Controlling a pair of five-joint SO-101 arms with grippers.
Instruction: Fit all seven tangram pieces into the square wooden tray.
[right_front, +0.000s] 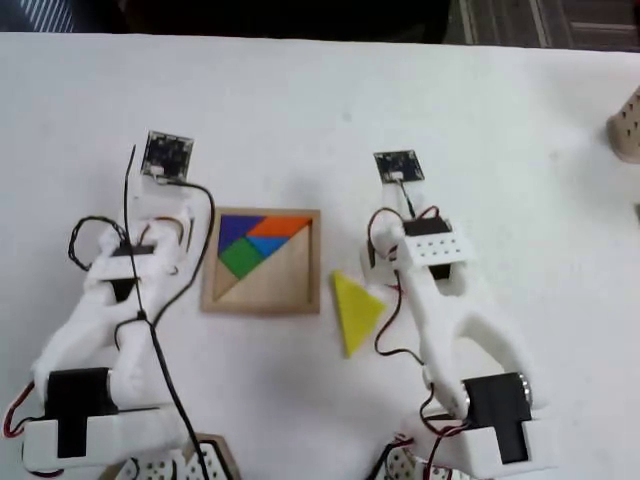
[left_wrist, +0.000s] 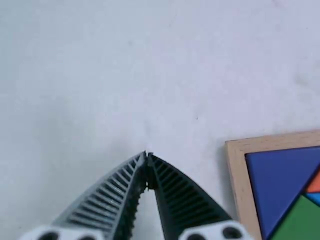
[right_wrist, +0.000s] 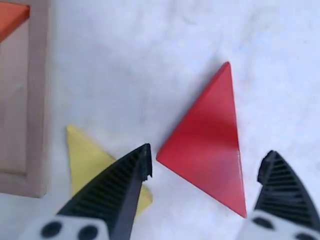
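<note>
**While the tray (right_front: 261, 306) stands part filled, two triangles lie outside it**

Where the two arms flank the middle of the high view, the square wooden tray lies flat on the white tabletop (right_front: 300, 110). Its upper left part is filled. A dark blue triangle (right_front: 233, 229) sits in the upper left corner, and an orange piece (right_front: 282, 225) runs along the top wall to its right. A small bright blue piece (right_front: 268, 244) lies just under the orange, and a green piece (right_front: 240, 258) rests against the left wall. The lower and right part of the tray floor is bare wood.

Just right of the tray's lower right corner, a yellow triangle (right_front: 354, 308) lies flat on the tabletop, near the rim but apart from it. The right arm (right_front: 450, 320) stands at centre right of the frame, close beside this piece.

In the right wrist view, the right end effector (right_wrist: 207, 154) is wide open. Its dark ribbed fingers (right_wrist: 120, 190) are spread to either side of a red triangle (right_wrist: 205, 125) that lies flat on the tabletop. One finger overlaps the yellow triangle, which lies between the red one and the tray.

The left arm (right_front: 100, 310) stands at the left of the high view. The left end effector (left_wrist: 147, 159) is closed on nothing, its fingertips meeting over bare tabletop near the tray corner that holds the dark blue triangle.
</note>
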